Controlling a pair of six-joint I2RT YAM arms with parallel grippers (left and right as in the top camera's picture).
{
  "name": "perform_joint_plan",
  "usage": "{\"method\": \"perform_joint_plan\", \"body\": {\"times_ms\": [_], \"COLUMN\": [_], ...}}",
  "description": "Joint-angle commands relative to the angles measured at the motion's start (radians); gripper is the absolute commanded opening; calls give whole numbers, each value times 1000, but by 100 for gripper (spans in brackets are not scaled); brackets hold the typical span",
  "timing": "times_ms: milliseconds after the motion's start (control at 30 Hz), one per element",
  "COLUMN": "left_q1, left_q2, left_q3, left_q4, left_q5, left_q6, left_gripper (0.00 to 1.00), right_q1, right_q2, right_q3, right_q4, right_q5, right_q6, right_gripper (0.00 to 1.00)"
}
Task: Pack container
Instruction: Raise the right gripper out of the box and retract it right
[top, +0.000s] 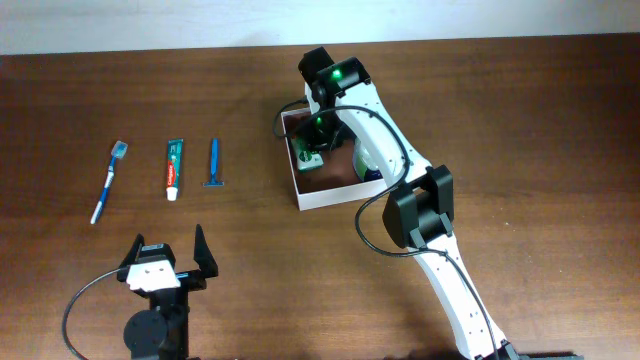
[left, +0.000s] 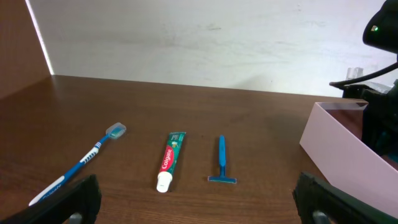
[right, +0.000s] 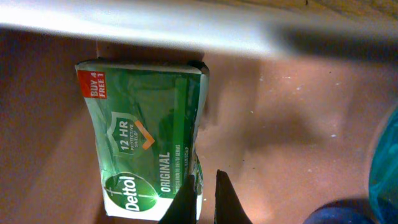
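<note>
Square shallow white-walled container | right claw pressed together, holding nothing, right at the edge of the green Dettol soap pack | might snag the wrapper coming out | left claw spread wide over the near tabletop

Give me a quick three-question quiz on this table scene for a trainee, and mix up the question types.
1. True or false: the soap pack lies inside the container.
2. Which item lies between the toothbrush and the razor? A) toothpaste B) comb C) floss
3. Fill in: the left gripper stands ____, holding nothing.
Key: 1 true; 2 A; 3 open.
</note>
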Motion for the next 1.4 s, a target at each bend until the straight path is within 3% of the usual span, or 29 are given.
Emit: {"method": "perform_joint_plan", "body": {"times_ms": [0, 300, 600, 1100, 1167, 1367], "left_q1": [0, 0, 0, 0, 0, 0], "left_q2": [-7, -7, -7, -7, -7, -7], "left_q3": [-8, -8, -8, -8, -8, -8], "left_q4": [1, 1, 1, 1, 1, 1], "left_q5": [-6, -6, -6, -6, -6, -6], "left_q6": [-10, -10, -10, -10, -10, -10], "left_gripper": [99, 100, 100, 99, 99, 99], "right_q1": [-1, -1, -3, -4, -8, -82], "right_q2": [3, 3, 1, -127, -165, -330], "right_q3": [-5, -5, 15, 298, 348, 392], "right_q4": [2, 4, 0, -54, -61, -69], "right_q5": [-17, -64, 30, 30, 37, 234], "right_q6": [2, 2, 1, -20, -30, -28], "right_gripper": [4, 4, 6, 18, 27, 78]}}
